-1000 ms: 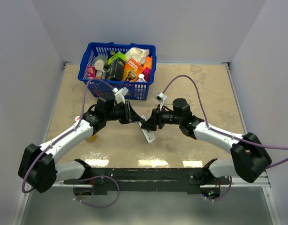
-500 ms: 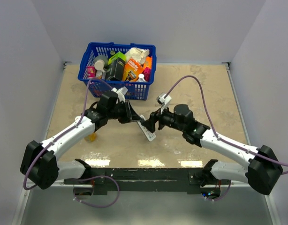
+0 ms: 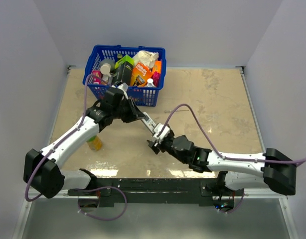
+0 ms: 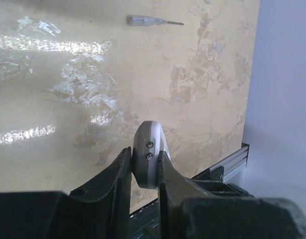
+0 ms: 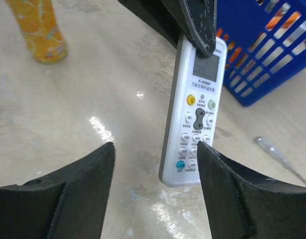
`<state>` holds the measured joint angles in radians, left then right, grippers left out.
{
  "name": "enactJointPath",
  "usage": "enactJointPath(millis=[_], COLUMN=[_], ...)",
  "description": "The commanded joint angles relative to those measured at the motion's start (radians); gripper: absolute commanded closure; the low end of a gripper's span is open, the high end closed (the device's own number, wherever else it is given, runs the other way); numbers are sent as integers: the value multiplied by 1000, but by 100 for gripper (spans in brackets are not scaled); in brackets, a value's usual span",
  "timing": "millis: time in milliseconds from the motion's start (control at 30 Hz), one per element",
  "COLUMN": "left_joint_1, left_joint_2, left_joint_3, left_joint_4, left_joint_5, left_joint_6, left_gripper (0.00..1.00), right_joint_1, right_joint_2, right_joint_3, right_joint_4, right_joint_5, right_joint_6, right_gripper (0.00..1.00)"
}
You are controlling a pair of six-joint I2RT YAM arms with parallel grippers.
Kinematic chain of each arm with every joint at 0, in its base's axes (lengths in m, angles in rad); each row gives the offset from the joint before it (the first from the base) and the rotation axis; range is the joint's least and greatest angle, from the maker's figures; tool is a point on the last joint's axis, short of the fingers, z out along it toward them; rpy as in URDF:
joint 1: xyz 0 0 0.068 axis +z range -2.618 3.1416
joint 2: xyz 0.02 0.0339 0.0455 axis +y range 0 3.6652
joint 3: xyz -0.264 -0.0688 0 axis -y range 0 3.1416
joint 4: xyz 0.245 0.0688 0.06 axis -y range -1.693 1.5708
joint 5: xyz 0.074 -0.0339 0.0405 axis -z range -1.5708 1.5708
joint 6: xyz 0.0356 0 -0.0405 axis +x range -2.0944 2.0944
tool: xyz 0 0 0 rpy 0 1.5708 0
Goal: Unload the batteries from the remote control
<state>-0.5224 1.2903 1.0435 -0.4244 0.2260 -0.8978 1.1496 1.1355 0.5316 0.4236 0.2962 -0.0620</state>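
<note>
We hold the remote control clenched at one end in the left gripper, lifted above the table, its button face toward the right gripper, spread wide and empty, so next we probably must reach its back side for the unseen batteries.

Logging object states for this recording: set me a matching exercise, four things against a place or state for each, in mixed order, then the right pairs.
Things:
1. slim white plastic remote control with coloured buttons
2. right gripper
3. orange cylindrical drink container
4. thin grey stick-like tool

Places or states:
A. lying flat on the beige table
B. clamped at one end in the left gripper
C. open, holding nothing
D. standing upright on the table

Pairs: 1-B; 2-C; 3-D; 4-A
</note>
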Motion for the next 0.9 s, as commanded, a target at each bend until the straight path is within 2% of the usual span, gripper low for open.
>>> enactJointPath(millis=[0, 33, 67, 133, 300, 367, 433, 633, 733, 767, 867], left_joint_1=[16, 19, 27, 28, 28, 28, 28, 28, 28, 28, 28], left_joint_2=[-45, -46, -49, -52, -63, -77, -92, -131, -144, -147, -163], left_joint_3=[35, 36, 36, 36, 21, 18, 16, -8, -22, -25, -31], left_joint_4=[-30, -37, -42, -50, -60, -74, -96, -116, -114, -114, -111], left_joint_5=[-33, -34, -31, -21, 6, -2, -13, -16, -8, -1, -1], left_joint_6=[-61, -67, -78, -87, -119, -119, -119, -115, -113, -112, -99], left_gripper=[100, 100, 100, 100, 100, 100, 100, 100, 100, 100, 100], right_joint_1=[110, 160, 180, 206, 231, 246, 249, 259, 263, 262, 265], right_joint_2=[114, 142, 186, 230, 332, 346, 369, 452, 474, 477, 484], right_joint_3=[2, 2, 2, 8, 42, 62, 100, 128, 140, 145, 156], right_joint_4=[207, 283, 329, 426, 521, 514, 437, 448, 454, 455, 449], right_joint_5=[323, 386, 520, 587, 727, 739, 727, 800, 831, 831, 833], right_joint_6=[-287, -323, -358, -432, -518, -535, -516, -492, -484, -486, -477], right_gripper=[31, 31, 31, 32, 42, 45, 46, 46, 54, 62, 74])
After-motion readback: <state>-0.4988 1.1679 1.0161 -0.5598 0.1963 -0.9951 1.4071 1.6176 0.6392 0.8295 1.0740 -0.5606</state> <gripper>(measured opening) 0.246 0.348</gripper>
